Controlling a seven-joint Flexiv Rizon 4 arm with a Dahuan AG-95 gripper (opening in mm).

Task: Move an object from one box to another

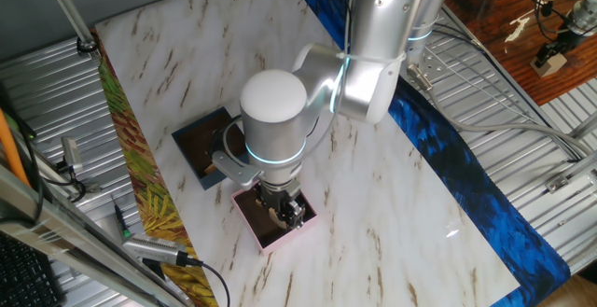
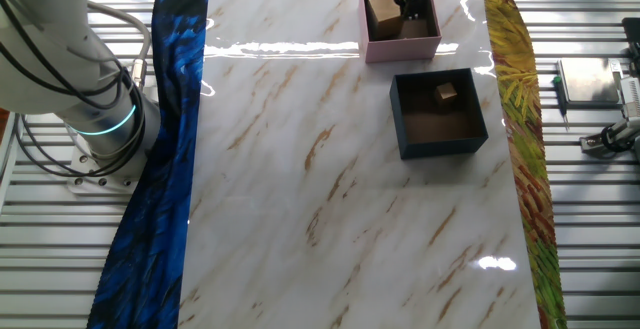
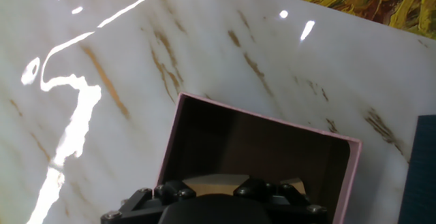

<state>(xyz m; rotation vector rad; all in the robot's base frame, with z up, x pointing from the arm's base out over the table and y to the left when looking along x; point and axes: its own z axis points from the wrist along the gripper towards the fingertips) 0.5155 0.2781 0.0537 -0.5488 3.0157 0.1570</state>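
Open marble, crowded far edge

The pink box (image 2: 401, 47) and navy box (image 2: 438, 114) sit near the desk's (image 2: 330, 199) yellow-patterned edge; the remaining desk lies open.

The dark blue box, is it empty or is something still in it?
Not empty. The other fixed view shows one small brown cube lying inside the dark blue box, near its far wall.

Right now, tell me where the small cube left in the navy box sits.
In the other fixed view, the small cube sits inside the navy box, toward its far wall, just below the neighbouring pink box.
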